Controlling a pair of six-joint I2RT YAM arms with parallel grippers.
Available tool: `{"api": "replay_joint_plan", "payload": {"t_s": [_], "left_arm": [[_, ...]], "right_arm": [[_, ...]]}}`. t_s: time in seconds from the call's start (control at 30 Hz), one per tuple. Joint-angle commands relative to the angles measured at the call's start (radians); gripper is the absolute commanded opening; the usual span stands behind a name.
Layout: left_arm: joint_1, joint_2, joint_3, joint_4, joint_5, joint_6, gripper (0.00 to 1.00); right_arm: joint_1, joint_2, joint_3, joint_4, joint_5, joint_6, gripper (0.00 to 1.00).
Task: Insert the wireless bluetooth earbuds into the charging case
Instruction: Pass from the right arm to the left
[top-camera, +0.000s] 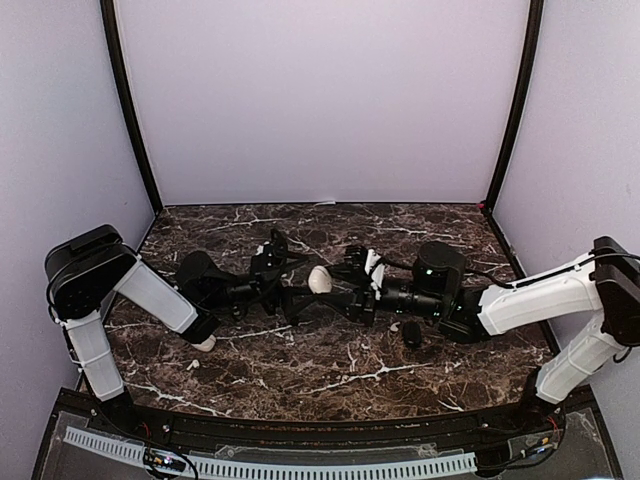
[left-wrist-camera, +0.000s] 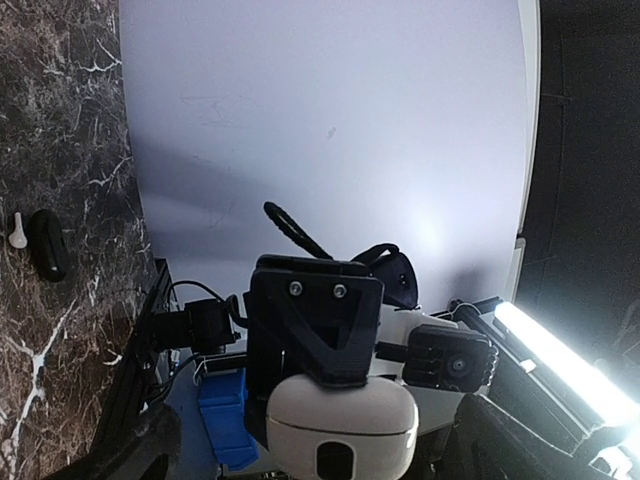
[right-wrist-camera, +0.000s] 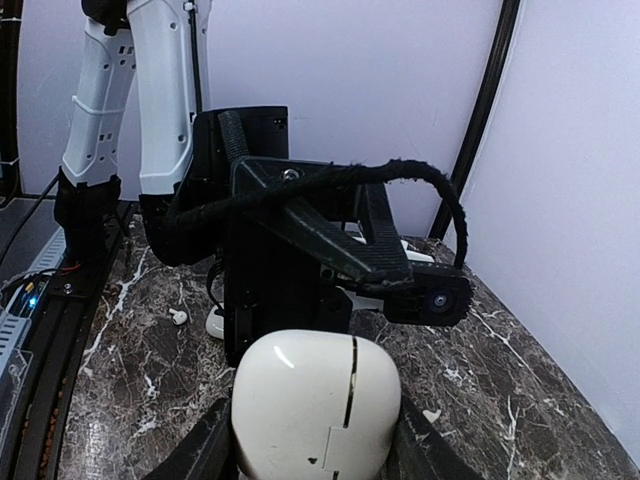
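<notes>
Marble table (top-camera: 300, 372) sits under the white charging case (right-wrist-camera: 315, 400) pinched by our right gripper (right-wrist-camera: 312, 435); left gripper (top-camera: 290, 282) gapes wide, and we fear a nudge dislodges it.

I work on a dark brown marble surface (top-camera: 300, 375) threaded with white veins. Behind it rises a plain, pale lavender back wall (top-camera: 320, 100). Matching panels close me in, a left wall (top-camera: 50, 120) and a right wall (top-camera: 590, 120). Black corner posts (top-camera: 130, 110) run up where the panels meet, leaning outward in the overhead view. Along the near edge of the surface lies a black rail (top-camera: 330, 430), and in front of it a white slotted cable duct (top-camera: 270, 466). From my left wrist I see a bright light strip (left-wrist-camera: 560, 365) glowing, and the pale wall there catches a soft glare.
</notes>
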Motion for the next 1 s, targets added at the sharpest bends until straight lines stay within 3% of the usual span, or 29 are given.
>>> {"api": "replay_joint_plan", "payload": {"t_s": [0.0,0.3,0.67,0.97], "left_arm": [[-0.007,-0.044,0.036,0.233,0.033,0.001,0.97],[-0.009,-0.047,0.053,0.233,0.072,-0.005,0.84],[-0.009,-0.061,0.053,0.233,0.103,-0.016,0.81],[-0.009,-0.06,0.06,0.233,0.114,-0.013,0.59]], "right_arm": [[0.005,0.032,0.035,0.116,-0.039,0.027,0.48],[0.001,0.09,0.047,0.207,-0.047,0.044,0.48],[-0.018,0.163,0.061,0.279,-0.084,0.087,0.48],[-0.033,0.168,0.051,0.296,-0.085,0.102,0.51]]}}
